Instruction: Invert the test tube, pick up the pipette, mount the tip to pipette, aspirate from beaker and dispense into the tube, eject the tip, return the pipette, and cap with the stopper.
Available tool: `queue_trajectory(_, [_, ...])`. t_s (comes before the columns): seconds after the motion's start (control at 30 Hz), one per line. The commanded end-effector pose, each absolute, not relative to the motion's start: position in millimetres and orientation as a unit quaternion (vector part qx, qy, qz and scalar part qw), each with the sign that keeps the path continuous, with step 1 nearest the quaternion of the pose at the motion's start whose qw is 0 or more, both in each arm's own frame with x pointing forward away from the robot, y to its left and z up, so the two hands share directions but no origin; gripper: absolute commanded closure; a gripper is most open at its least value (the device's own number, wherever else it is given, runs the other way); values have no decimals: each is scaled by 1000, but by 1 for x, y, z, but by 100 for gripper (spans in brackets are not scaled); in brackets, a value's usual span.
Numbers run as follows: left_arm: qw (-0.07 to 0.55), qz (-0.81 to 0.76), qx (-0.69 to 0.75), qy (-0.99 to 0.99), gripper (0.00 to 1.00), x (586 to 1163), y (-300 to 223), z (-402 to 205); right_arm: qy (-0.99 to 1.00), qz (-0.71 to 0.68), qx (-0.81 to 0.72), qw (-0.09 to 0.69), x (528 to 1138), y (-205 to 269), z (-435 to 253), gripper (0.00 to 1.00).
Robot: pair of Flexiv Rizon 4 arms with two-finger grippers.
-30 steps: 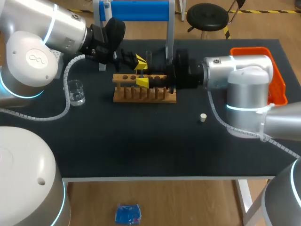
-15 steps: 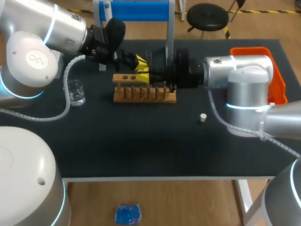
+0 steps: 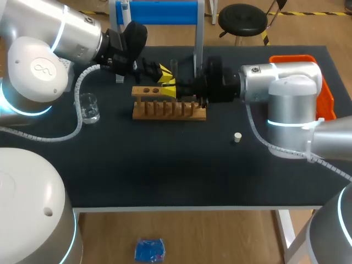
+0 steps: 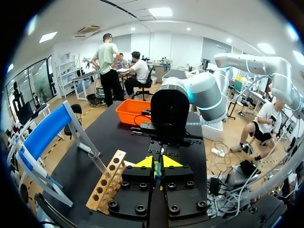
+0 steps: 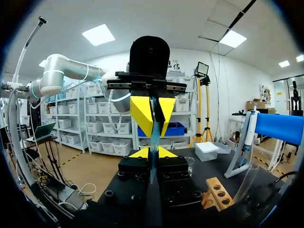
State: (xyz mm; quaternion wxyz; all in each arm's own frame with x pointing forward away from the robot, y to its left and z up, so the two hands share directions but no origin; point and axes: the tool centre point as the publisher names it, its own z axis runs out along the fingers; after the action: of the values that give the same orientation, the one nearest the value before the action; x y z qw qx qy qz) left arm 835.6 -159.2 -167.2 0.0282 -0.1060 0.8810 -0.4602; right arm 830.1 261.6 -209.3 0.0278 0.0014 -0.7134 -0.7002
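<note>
A thin clear pipette tip [image 5: 152,141] is held above the wooden rack [image 3: 169,107], spanning my two grippers. My left gripper [image 4: 156,164], coming from the back left, is shut on one part of the tip. Facing it, my right gripper [image 5: 152,153] is shut on the tip just below the left gripper's yellow fingertips [image 5: 142,114]. From above, the left gripper [image 3: 164,71] and the right gripper [image 3: 168,91] meet over the rack's middle. The beaker [image 3: 88,107] stands at the left, and the small white stopper [image 3: 237,137] lies right of the rack. The pipette [image 5: 246,137] hangs on its stand.
The blue and white pipette stand [image 3: 159,12] is at the table's back edge. An orange bin [image 3: 325,99] sits at the far right, partly behind my right arm. A clear upright tube [image 3: 174,66] stands in the rack.
My right gripper has shut its fingers on the pipette tip that the left gripper holds, and has shifted slightly away from the left gripper. The left arm has stayed still.
</note>
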Motion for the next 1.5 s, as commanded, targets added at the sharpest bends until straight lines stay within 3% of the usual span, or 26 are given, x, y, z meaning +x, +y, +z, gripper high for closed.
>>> queue_trajectory(0.03, [28,-459,-107,881,0,839,-158,-166,-717,-696,3,34,826,260,-210,100])
queue_trajectory(0.27, [28,-459,-107,881,0,839,-158,-166,-720,-692,12,41,825,240,-209,100])
queue_trajectory(1.07, [28,-459,-107,881,0,839,-158,-166,-720,-694,2,7,813,46,-201,100])
queue_trajectory(1.5, [28,-459,-107,881,0,839,-158,-166,-710,-703,-27,-22,813,6,-222,100])
